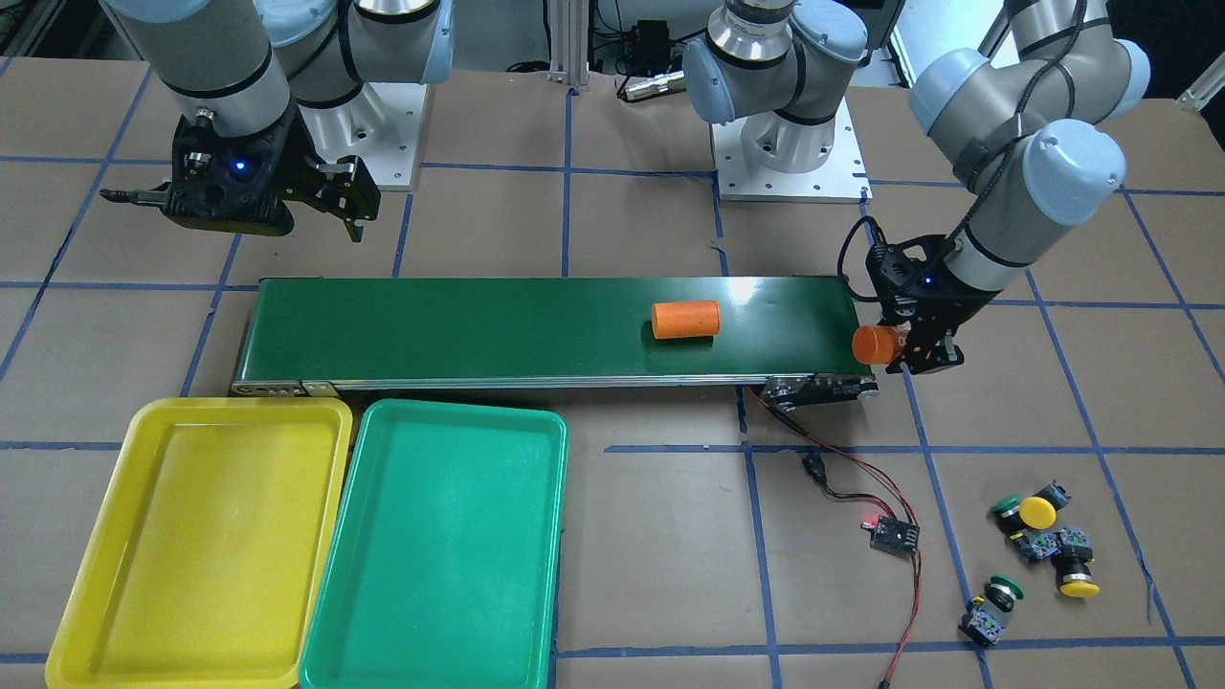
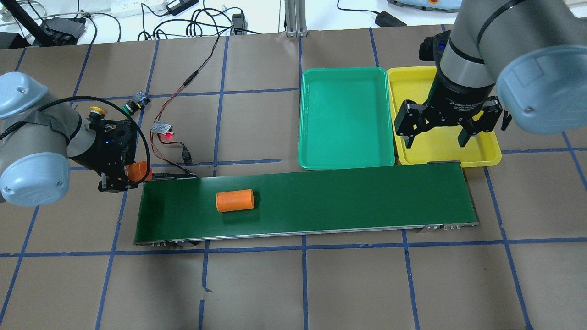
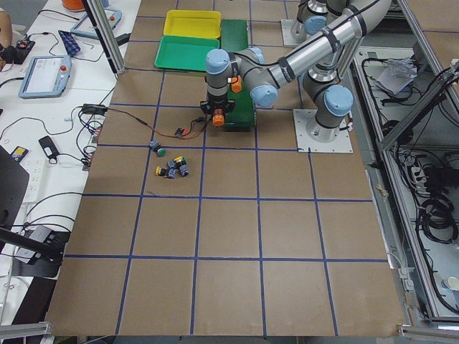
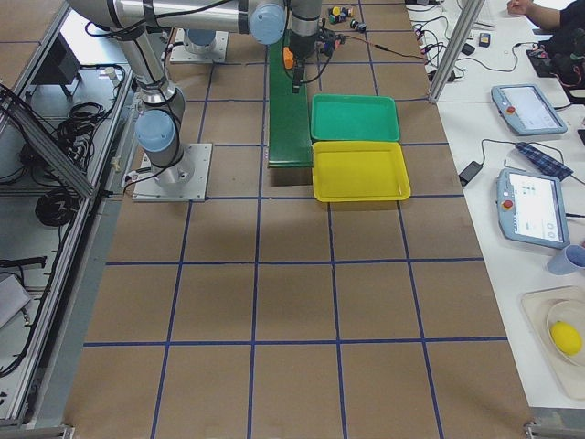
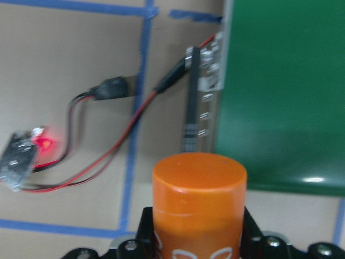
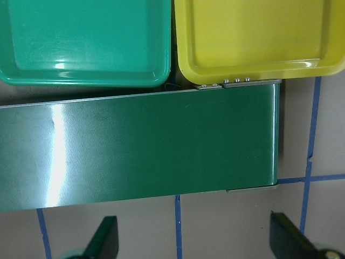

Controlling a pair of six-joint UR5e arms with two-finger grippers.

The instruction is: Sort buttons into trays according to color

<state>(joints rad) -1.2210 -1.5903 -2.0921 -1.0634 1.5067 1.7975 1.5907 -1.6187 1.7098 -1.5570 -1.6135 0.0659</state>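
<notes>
Left gripper: clamped on an orange cylinder, just off the end of the conveyor belt on the robot's left.

Second orange cylinder: on its side on the belt, well apart from the held one.

Right gripper: fingers spread wide with nothing between them, hanging high near the belt's other end. Wrist view looks down on that belt end and on the edges of both trays.

Yellow tray and green tray: side by side, long edges just beside each other, along the belt's far side from the robot.

Buttons: all four on the brown table, on the robot's left, past the belt end, well apart from both trays. Three bunched together: one green cap, two yellow. Fourth, green-capped, lying near the bunch but separate.

Small circuit board: red light on, between the buttons and the belt end, wired toward the belt.
</notes>
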